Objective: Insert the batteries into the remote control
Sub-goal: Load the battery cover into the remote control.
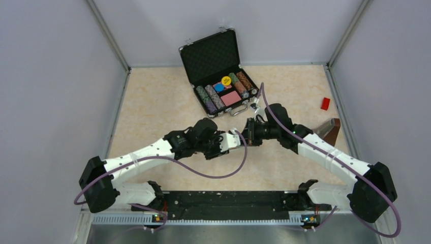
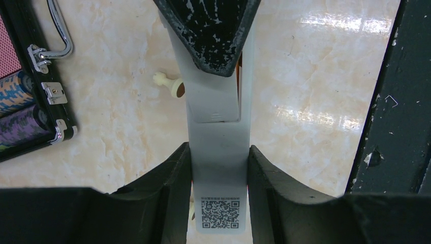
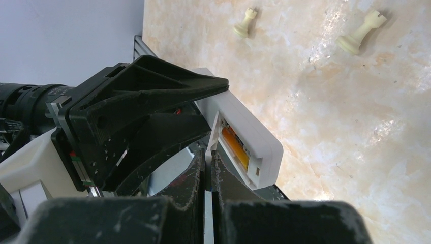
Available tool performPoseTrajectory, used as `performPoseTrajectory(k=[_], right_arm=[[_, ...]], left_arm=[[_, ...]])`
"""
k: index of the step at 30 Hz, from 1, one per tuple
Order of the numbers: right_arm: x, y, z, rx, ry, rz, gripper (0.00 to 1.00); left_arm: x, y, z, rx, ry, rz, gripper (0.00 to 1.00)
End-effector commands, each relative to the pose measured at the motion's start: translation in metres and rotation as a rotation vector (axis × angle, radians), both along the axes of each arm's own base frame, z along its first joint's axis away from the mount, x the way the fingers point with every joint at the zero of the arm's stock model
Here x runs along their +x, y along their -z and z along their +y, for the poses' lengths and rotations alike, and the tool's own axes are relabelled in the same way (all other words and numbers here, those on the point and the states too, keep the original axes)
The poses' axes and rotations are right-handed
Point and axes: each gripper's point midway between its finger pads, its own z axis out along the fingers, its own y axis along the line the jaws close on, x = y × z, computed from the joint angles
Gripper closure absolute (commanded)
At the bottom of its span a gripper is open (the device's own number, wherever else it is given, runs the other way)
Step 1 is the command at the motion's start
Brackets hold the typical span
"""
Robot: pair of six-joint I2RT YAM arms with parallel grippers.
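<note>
My left gripper (image 1: 223,144) is shut on the white remote control (image 1: 232,141) and holds it above the table; in the left wrist view its fingers (image 2: 167,178) clamp the QR-labelled end of the remote (image 2: 219,152). My right gripper (image 3: 208,170) is shut on a thin white battery cover (image 3: 209,150), set edge-on against the open battery slot. A copper-orange battery (image 3: 235,145) lies in the slot of the remote (image 3: 254,134). The blackish battery is not in view. In the top view the right gripper (image 1: 249,133) meets the remote's far end.
An open black chip case (image 1: 218,71) stands at the back. A red block (image 1: 325,103) and a brown object (image 1: 329,129) lie at the right. Cream pegs (image 3: 245,23) (image 3: 362,33) lie on the table; one peg (image 2: 170,84) shows beside the remote.
</note>
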Motion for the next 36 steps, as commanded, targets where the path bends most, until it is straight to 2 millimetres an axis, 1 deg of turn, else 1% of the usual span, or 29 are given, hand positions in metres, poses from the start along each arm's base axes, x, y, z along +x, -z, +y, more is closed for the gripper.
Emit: performPoseTrajectory(k=[1, 10, 15, 23, 28, 36], right_arm=[[0.001, 0.005, 0.0, -0.023, 0.002, -0.025, 1.0], [0.007, 0.01, -0.007, -0.077, 0.052, -0.035, 1.0], [0.002, 0.013, -0.003, -0.095, 0.04, -0.035, 1.0], [0.0, 0.016, 0.0, -0.113, 0.053, -0.027, 1.0], [0.001, 0.024, -0.008, -0.162, 0.12, 0.029, 1.0], [0.008, 0.026, -0.013, -0.21, 0.156, 0.029, 0.91]], left_arm=[[0.009, -0.029, -0.017, -0.084, 0.003, -0.049, 1.0], [0.008, -0.034, -0.019, -0.111, -0.006, -0.049, 1.0], [0.008, -0.039, -0.023, -0.141, -0.008, -0.05, 1.0], [0.009, -0.043, -0.024, -0.163, -0.018, -0.048, 1.0], [0.009, -0.045, -0.025, -0.176, -0.032, -0.045, 1.0], [0.008, -0.046, -0.023, -0.174, -0.023, -0.058, 1.0]])
